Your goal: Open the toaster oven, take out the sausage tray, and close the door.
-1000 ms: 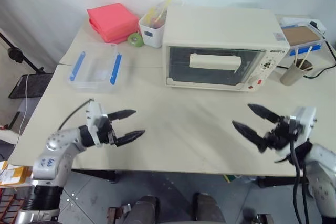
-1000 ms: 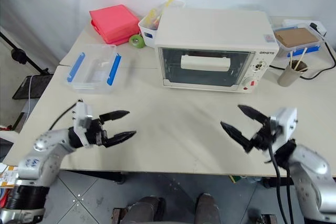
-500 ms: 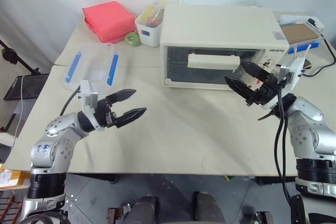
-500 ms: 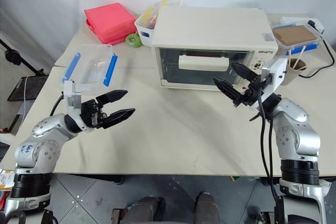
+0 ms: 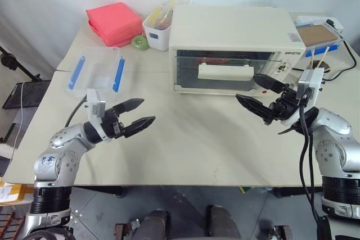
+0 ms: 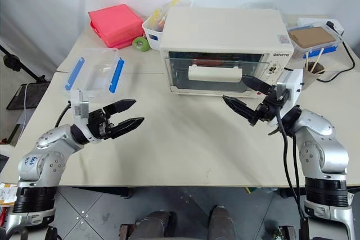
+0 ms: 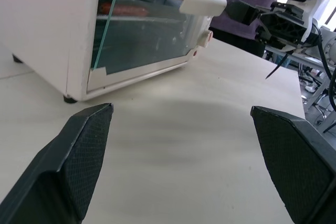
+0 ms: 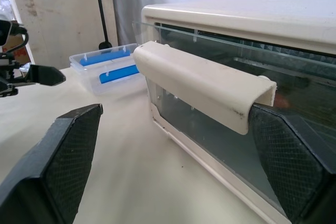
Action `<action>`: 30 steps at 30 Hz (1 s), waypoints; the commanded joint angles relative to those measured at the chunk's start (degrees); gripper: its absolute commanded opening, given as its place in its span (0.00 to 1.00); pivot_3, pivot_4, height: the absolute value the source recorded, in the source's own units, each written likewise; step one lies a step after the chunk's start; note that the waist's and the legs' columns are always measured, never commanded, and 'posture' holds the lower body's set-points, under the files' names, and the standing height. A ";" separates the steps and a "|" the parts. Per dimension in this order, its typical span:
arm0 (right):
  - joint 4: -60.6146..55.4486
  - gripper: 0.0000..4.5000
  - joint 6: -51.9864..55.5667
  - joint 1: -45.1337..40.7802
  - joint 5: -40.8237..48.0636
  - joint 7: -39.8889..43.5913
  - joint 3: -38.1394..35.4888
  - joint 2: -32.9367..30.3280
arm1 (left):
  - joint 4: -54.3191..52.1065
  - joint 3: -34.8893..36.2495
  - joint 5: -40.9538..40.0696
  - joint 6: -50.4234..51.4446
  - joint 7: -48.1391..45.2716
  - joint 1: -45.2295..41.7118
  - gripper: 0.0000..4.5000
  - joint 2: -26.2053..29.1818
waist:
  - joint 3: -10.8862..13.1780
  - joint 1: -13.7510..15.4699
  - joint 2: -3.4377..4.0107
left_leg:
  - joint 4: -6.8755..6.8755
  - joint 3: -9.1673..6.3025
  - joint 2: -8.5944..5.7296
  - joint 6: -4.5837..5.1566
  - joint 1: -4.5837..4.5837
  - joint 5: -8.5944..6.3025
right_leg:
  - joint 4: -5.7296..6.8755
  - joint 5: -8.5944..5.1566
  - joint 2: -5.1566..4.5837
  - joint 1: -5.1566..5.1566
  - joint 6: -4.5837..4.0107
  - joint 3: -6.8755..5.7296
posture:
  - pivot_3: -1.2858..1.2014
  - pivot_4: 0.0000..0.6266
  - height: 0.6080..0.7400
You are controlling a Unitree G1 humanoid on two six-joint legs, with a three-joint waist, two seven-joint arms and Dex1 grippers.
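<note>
Oven (image 5: 230, 32) at back of counter (image 5: 185, 144), door (image 5: 225, 71) cracked ajar. My right end effector (image 5: 259, 95) spread wide by handle (image 5: 225, 72); hook bar from its right end, pull down slowly. Left end effector (image 5: 138, 123) spread, empty.

Glossy glass, matt tabletop
The toaster oven (image 5: 230, 49) has smooth cream casing; its door (image 8: 220, 129) is clear glass; tabletop (image 5: 191, 144) matt.
</note>
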 commanded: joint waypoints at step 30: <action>4.89 1.00 -25.42 3.96 -14.39 10.24 6.17 -1.21 | 38.37 -5.65 11.12 -9.98 -6.41 -36.32 0.01 -12.88 | 0.12 -0.47 -0.20 | 0.21 0.02 -0.24 -0.01 -0.03 -0.01 | 0.22 0.01 0.05 -0.07 0.02 -0.15 | 0.52 0.24 1.00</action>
